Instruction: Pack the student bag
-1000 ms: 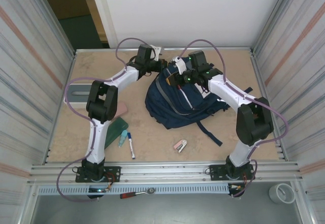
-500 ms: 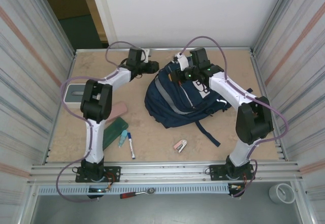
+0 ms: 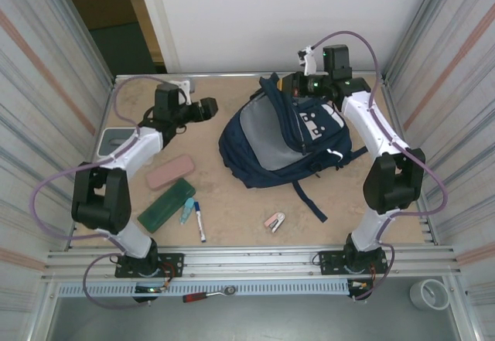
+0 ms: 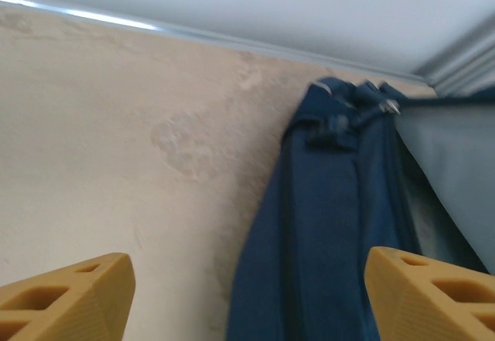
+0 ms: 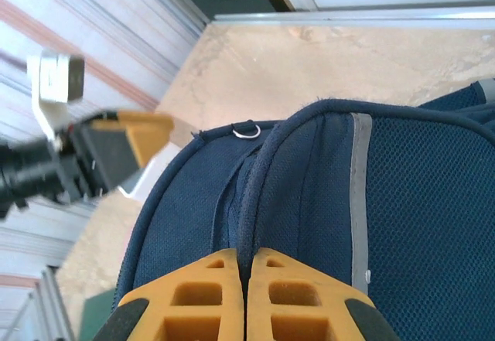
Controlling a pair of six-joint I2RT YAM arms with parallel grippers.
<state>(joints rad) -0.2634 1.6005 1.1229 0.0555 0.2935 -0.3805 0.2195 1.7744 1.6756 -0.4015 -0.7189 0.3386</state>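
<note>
The student bag [image 3: 298,151], a navy backpack, lies in the middle of the table with its mouth pulled open and grey lining [image 3: 267,134] showing. My right gripper [image 3: 292,86] is at the bag's top back edge; in the right wrist view it [image 5: 247,267] is shut on the navy piped rim [image 5: 267,179]. My left gripper [image 3: 209,109] stands open to the left of the bag, apart from it. In the left wrist view its wide-spread fingers [image 4: 69,298] frame bare table and the bag's navy side [image 4: 332,217], with nothing between them.
Left of the bag lie a pink case [image 3: 170,171], a green pencil case [image 3: 166,204], a marker [image 3: 199,219] and a small light-blue item [image 3: 187,211]. A pink-white stapler [image 3: 274,222] lies in front. A grey-white box [image 3: 116,141] sits by the left wall.
My left gripper let go of the bag's rim, opened and drew back to the left. My right gripper pulled the rim up toward the back right, spreading the bag's mouth.
</note>
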